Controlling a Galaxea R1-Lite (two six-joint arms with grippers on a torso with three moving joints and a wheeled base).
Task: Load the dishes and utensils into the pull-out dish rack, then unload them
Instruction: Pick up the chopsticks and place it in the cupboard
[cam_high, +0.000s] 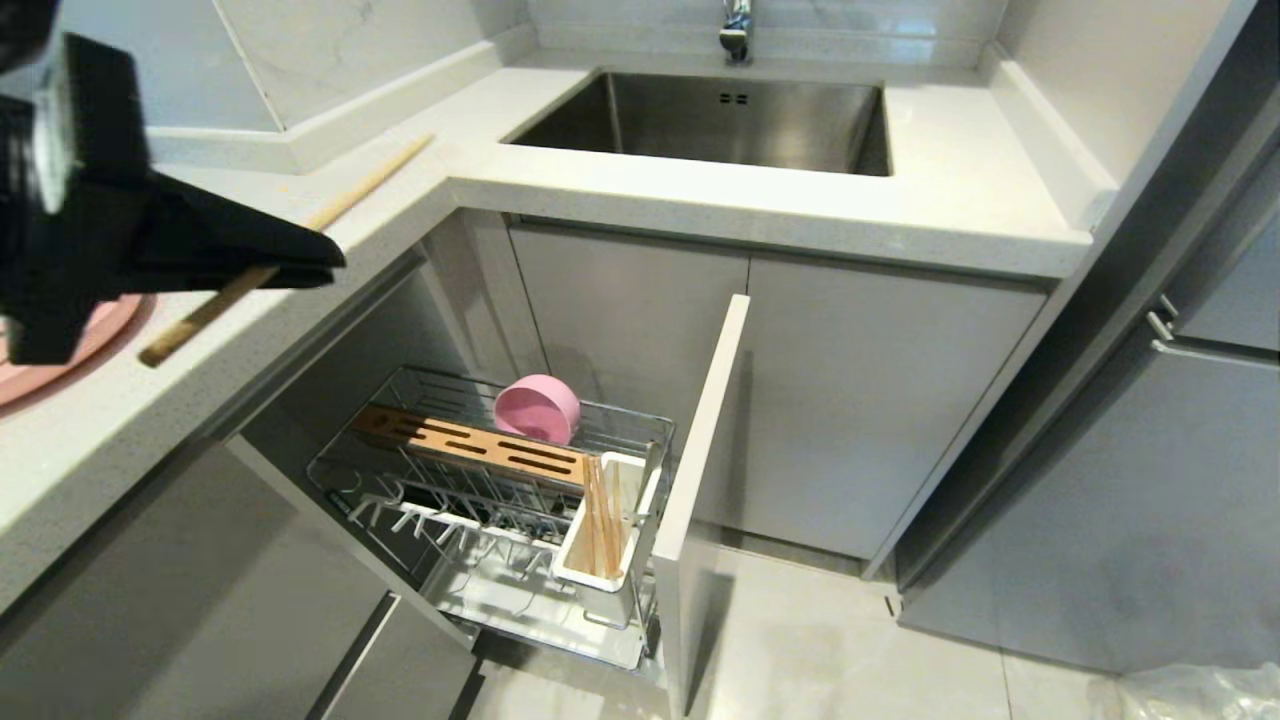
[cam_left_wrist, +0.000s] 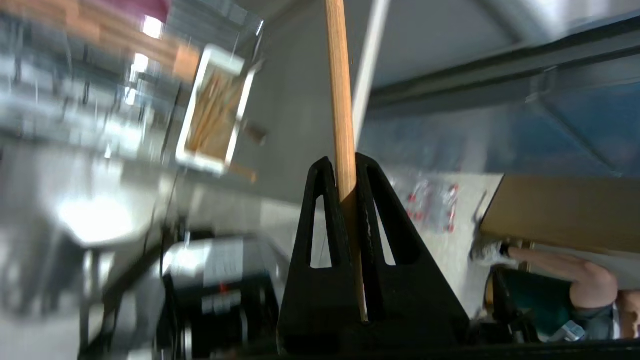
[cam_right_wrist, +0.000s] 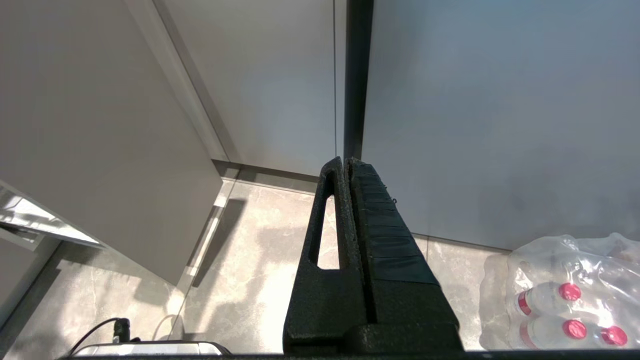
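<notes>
Left tool (cam_high: 325, 262) clenched on a chopstick (cam_high: 200, 318) above the worktop (cam_high: 620, 190); pink plate (cam_high: 60, 360) beside it, rack (cam_high: 480, 500) below; right tool (cam_right_wrist: 347, 165) clenched empty.

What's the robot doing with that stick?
The left gripper has its jaws shut on a wooden chopstick, holding it up over the countertop. Below, the pull-out dish rack is slid open. A pink bowl sits in it, and more chopsticks stand in its white utensil holder. A pink plate is on the counter. The right gripper hangs idle near the floor, jaws shut.
</notes>
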